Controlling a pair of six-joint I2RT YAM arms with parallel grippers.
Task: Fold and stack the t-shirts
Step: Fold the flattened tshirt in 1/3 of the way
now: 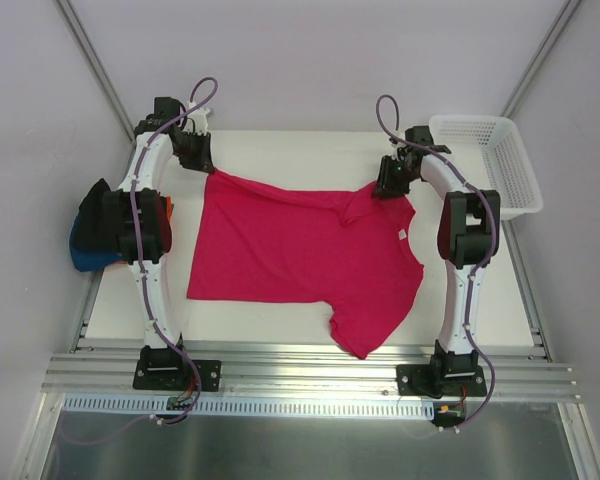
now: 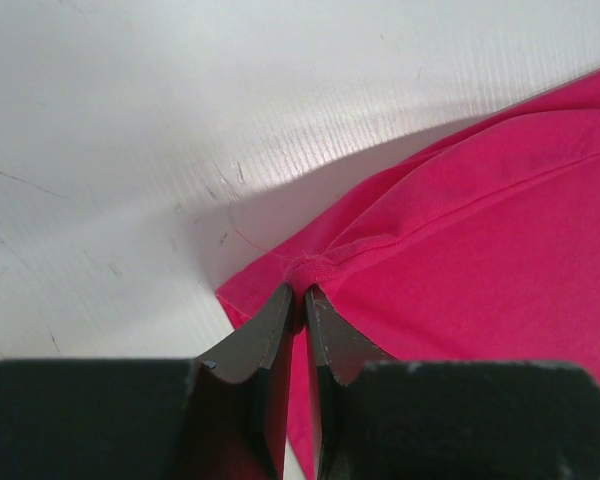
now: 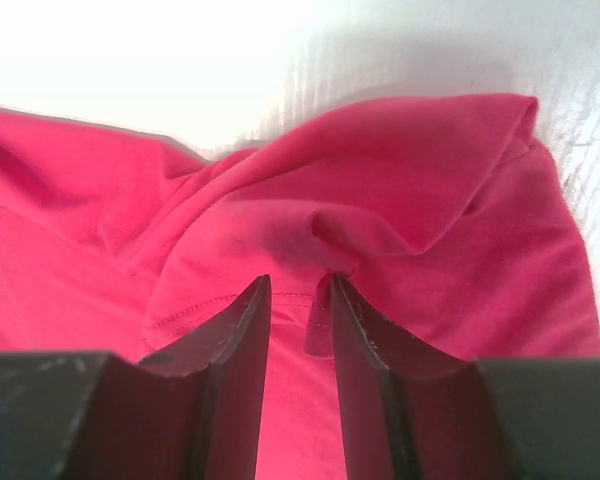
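The crimson-pink t-shirt (image 1: pixel 290 250) lies spread on the worktop (image 1: pixel 300 150) between my arms, my left hand (image 2: pixel 300 292) pinched tight on its far hem corner, my right hand (image 3: pixel 300 282) part-open astride a raised fold, grip uncertain.

Crimson-pink t-shirt (image 1: pixel 290 250) lies spread and mostly flat on the white table (image 1: pixel 280 150), hem to the left, collar end to the right. Its far hem corner is drawn to a point, pinched in the left hand (image 2: pixel 302 292). The far sleeve is folded over, puckered at the tips of the right hand (image 3: pixel 300 282). The near sleeve trails toward the front edge. Black shirt (image 1: pixel 98 195), blue shirt (image 1: pixel 80 255) and orange shirt (image 1: pixel 169 208) sit heaped at the table's left edge, partly hidden.
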